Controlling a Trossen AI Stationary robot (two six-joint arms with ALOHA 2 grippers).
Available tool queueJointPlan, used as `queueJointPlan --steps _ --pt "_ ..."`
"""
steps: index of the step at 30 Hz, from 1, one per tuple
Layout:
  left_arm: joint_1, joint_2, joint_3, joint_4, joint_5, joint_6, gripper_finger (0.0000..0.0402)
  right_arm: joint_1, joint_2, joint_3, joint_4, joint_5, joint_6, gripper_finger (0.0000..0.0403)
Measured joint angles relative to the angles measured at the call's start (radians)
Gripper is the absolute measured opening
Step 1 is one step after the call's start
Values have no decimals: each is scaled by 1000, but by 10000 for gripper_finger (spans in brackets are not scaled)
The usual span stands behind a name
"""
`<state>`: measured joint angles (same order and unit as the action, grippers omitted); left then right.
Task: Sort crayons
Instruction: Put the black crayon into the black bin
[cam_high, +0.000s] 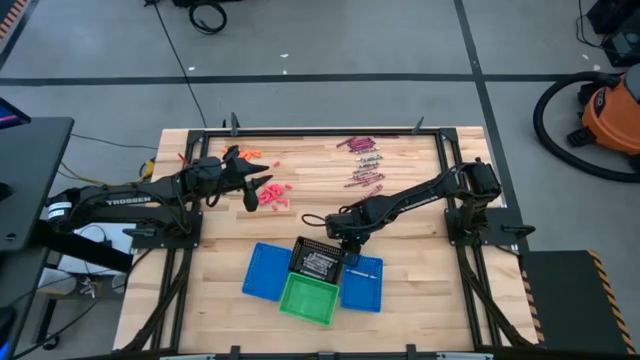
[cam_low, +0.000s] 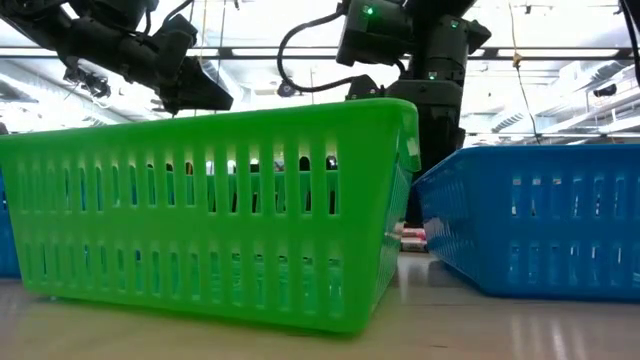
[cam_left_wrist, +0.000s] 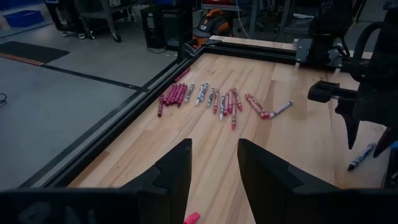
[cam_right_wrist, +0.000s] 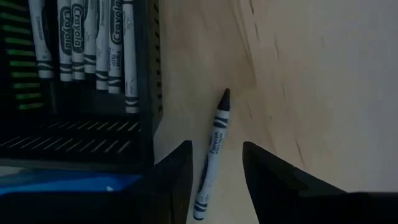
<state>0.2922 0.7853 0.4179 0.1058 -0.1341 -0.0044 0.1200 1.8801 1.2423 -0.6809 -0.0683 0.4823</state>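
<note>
1. Fingers of the right gripper (cam_right_wrist: 214, 180) stand apart and empty, hanging low over the wooden table (cam_high: 420, 250) just beside the black plastic mesh basket (cam_right_wrist: 93, 134).
2. Between them lies a single dark grey paper-wrapped crayon (cam_right_wrist: 212, 152), flat on the wood, its long axis running out from the gap, tip pointing away.
3. Grey crayons (cam_right_wrist: 81, 40) already in the black basket read "Crayola".
4. The left gripper (cam_left_wrist: 214, 180), also parted and empty, waits by the pile of small pink pieces; its arm (cam_high: 110, 205) reads "TROSSEN".
</note>
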Motion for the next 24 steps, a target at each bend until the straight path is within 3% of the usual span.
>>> queueJointPlan --steps 14,24 --pt "0 0 0 0 0 0 141 -9 70 3 36 -72 -13 149" --pt "-4 0 0 -2 0 0 141 -7 76 3 28 -2 11 144"
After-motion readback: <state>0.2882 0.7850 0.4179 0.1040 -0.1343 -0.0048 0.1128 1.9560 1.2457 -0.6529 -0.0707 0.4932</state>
